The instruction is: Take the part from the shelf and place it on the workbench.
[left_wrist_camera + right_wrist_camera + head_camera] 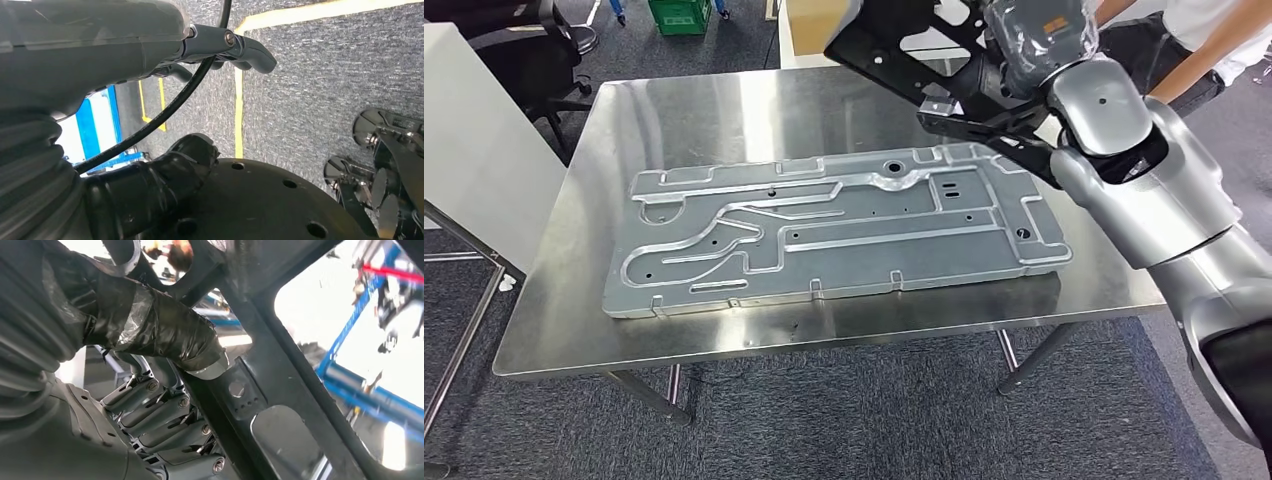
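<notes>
My right hand (1016,62) grips a black, open-framed metal part (892,52) and holds it tilted in the air over the far right corner of the steel workbench (574,330). In the right wrist view, the thumb and fingers of that hand (160,390) wrap a bar of the black part (282,370). A large grey stamped metal panel (824,235) lies flat across the middle of the workbench, below and in front of the held part. My left hand (165,45) hangs beside my body above the carpet, its fingers apart and holding nothing.
A person (1209,40) sits beyond the workbench's far right corner, close to my right arm. A white cabinet (474,150) flanks the left side, with a black chair (534,55) and a green crate (679,15) behind. Yellow tape (239,100) marks the grey carpet.
</notes>
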Controlling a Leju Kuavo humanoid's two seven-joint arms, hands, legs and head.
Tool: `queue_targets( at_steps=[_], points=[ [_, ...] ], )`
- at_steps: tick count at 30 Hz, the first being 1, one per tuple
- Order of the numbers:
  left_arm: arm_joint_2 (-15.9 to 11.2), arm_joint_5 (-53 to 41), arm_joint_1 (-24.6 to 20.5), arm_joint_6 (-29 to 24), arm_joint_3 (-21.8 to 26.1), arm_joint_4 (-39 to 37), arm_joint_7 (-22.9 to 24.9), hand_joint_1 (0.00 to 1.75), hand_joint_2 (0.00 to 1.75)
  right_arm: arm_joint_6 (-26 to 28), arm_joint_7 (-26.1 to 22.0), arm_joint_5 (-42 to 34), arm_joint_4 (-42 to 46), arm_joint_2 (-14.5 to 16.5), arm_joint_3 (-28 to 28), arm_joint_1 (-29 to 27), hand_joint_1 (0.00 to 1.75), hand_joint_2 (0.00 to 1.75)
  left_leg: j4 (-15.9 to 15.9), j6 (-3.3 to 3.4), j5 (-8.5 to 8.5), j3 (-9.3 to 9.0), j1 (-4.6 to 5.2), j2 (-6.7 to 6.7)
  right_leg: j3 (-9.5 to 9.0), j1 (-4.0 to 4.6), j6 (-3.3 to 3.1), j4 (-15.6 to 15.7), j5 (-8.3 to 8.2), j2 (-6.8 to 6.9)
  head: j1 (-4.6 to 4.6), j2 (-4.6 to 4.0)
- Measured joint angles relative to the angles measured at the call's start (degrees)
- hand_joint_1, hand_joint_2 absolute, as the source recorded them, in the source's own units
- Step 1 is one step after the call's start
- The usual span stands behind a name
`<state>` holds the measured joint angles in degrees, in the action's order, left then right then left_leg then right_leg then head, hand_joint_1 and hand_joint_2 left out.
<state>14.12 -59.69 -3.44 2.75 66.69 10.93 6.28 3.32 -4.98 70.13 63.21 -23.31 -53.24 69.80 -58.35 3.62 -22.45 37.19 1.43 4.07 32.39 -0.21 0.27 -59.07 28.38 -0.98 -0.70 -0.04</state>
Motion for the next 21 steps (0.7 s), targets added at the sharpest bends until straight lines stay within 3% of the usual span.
queue_targets(
  at_steps=[9, 16, 21],
  points=[
    [0.04, -0.54, -0.03, -0.24, 0.00, 0.00, -0.03, 0.00, 1.75, 2.75, 1.58, 0.81, -15.57, 9.38, -4.20, -4.57, 1.75, 1.75, 0.05, -0.43, 0.04, -0.23, 0.01, -0.07, -0.19, 0.00, -0.17, 0.00, -0.04, -0.05, 0.00, 0.00],
    [0.09, -0.66, -0.02, -0.80, 0.00, 0.00, -0.01, 0.00, 1.75, 3.19, 1.77, 1.38, -20.34, 12.47, -5.60, -5.28, 1.75, 1.75, -0.26, -0.21, -0.16, -0.09, 0.24, -0.03, -0.26, -0.29, -0.01, 0.14, -0.04, -0.04, 0.00, 0.00],
    [0.09, -0.66, -0.01, -0.58, 0.01, 0.00, -0.05, 0.00, 1.75, 3.24, 1.77, 1.94, -22.11, 13.74, -6.03, -5.53, 1.75, 1.75, 0.23, 0.53, -0.18, -0.45, 0.22, -0.05, -0.32, -0.36, 0.78, -0.04, 0.40, 0.09, 0.02, 0.00]
  ],
)
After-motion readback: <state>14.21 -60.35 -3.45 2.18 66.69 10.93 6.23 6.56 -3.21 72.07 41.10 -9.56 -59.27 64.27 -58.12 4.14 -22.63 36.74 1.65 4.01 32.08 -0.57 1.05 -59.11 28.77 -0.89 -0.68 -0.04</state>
